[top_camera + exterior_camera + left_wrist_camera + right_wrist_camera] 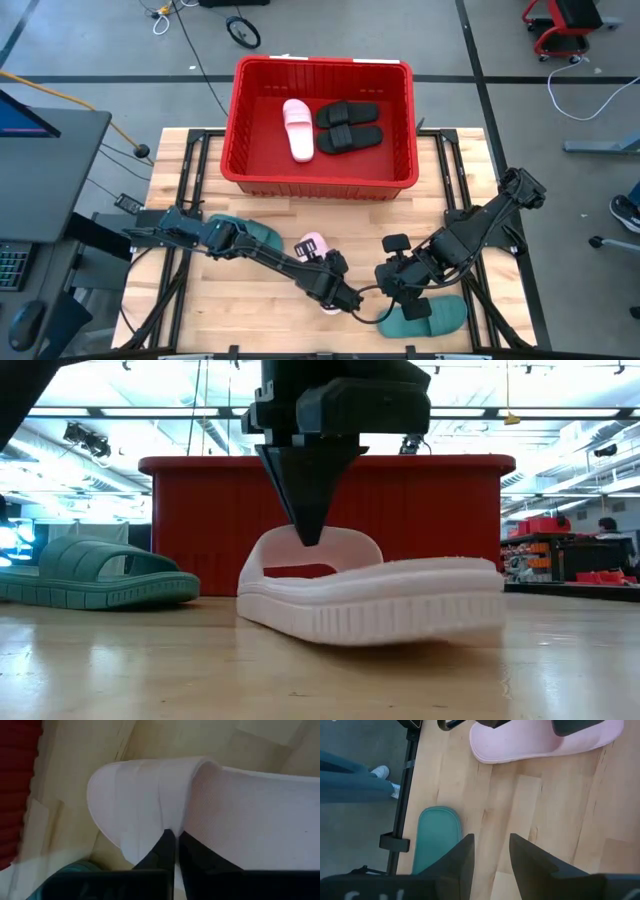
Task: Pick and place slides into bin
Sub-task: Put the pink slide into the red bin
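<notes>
Left gripper (311, 530) pinches pink slide's (370, 598) strap.

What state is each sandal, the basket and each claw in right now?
Red bin: upright, holding three slides.
Pink slide in bin: lying flat.
Two black slides: side by side in bin.
Pink slide on table: strap pinched, one end lifted.
Green slides: flat on table.
Left claw: shut on strap.
Right claw: open, empty.

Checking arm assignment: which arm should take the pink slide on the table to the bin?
Left. The left gripper is already pinched on the pink slide at its strap. The right gripper hangs open over bare wood near a green slide, holding nothing. The bin lies straight ahead.
</notes>
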Robot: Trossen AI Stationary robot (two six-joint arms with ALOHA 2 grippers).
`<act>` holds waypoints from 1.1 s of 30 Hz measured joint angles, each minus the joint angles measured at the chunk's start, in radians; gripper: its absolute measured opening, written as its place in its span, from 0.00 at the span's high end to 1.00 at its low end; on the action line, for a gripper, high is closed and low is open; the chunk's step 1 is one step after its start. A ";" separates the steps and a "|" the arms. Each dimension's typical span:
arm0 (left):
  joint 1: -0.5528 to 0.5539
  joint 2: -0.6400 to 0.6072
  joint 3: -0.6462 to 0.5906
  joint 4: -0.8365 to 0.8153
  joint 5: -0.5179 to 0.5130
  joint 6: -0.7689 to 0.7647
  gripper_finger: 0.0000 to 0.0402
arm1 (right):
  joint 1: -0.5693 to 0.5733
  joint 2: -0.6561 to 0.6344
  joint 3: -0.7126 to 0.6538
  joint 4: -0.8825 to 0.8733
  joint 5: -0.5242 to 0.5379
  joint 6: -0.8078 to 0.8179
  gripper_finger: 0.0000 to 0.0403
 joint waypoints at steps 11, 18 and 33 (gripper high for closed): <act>-0.021 -0.001 0.001 -0.009 0.054 0.018 0.98 | 0.000 0.000 0.000 0.000 0.000 0.000 0.68; -0.078 -0.090 -0.002 0.004 0.089 -0.079 0.98 | -0.001 0.000 0.000 0.000 0.000 -0.001 0.68; -0.188 -0.452 -0.001 0.048 -0.119 0.027 0.98 | -0.001 0.000 0.000 0.001 0.030 -0.003 0.68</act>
